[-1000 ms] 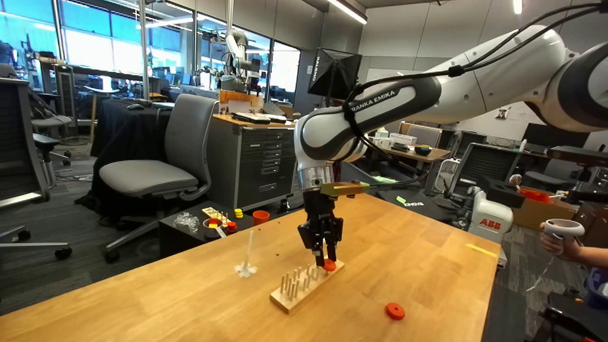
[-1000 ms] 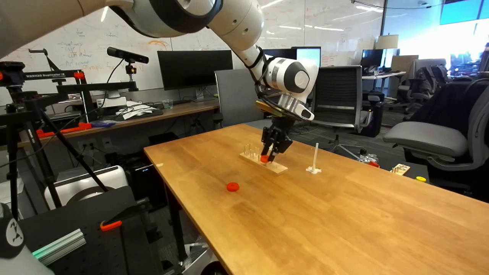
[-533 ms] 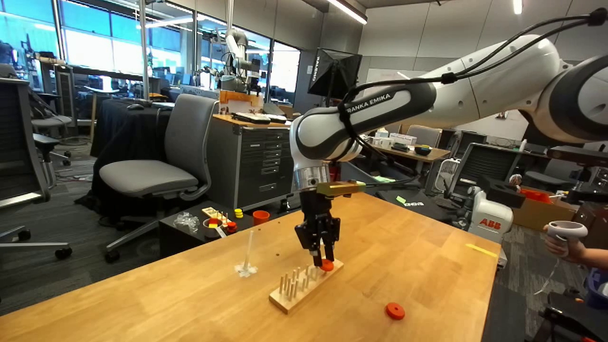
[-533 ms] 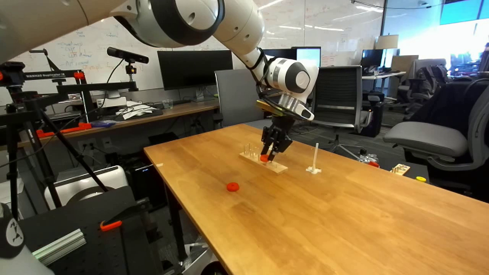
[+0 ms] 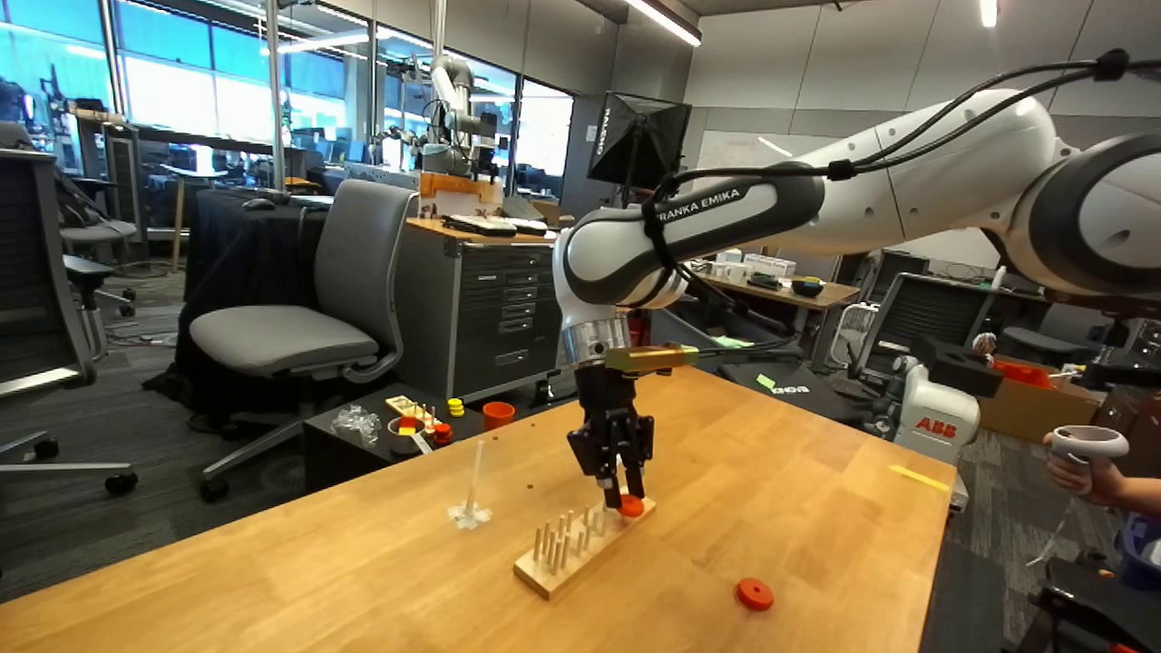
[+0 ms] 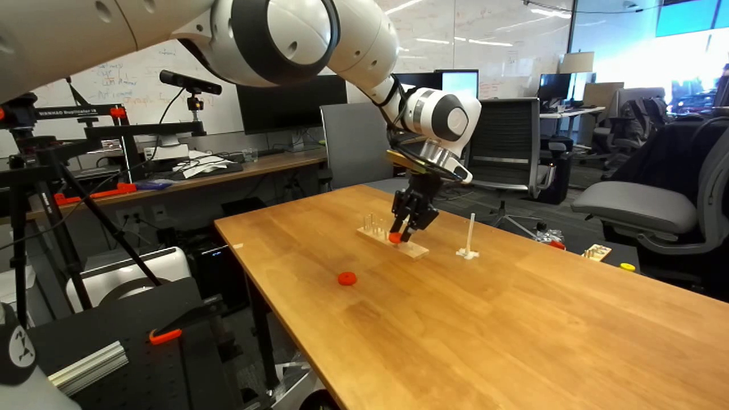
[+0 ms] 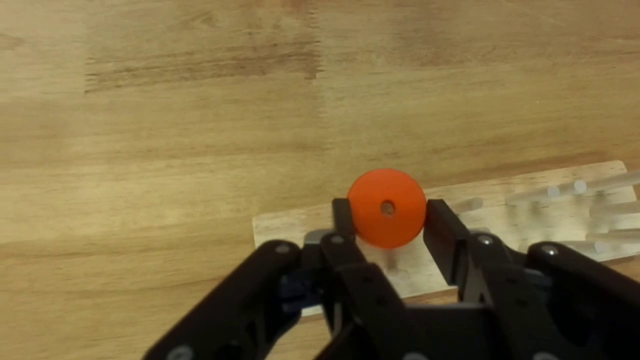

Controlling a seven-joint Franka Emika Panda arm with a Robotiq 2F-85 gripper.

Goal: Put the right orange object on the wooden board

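Over the wooden board [image 5: 535, 570]: the right orange object [image 7: 386, 225] is sitting just right of centre in the wrist view, showing us its round, flat face!
Fingers [image 7: 446, 240]: reaching up from the bottom of the wrist frame, they are clamping the right orange object, one black tip pressing on each side.
Underside: whether it is touching the wooden board is escaping us from these angles.
Pegs [image 7: 615, 181]: they are showing at the right edge of the wrist view, and in an exterior view most are crowding the lower-left part of the wooden board.
Second orange piece [image 5: 755, 594]: it is lying flat on the desk [image 5: 834, 508], lower right of centre in an exterior view, well apart from the wooden board and the fingers.
White rod [image 5: 475, 472]: it is standing nearly upright on the desk, lower left of centre in an exterior view.
Arm [image 5: 726, 204]: in both exterior views it is arching from an upper corner.
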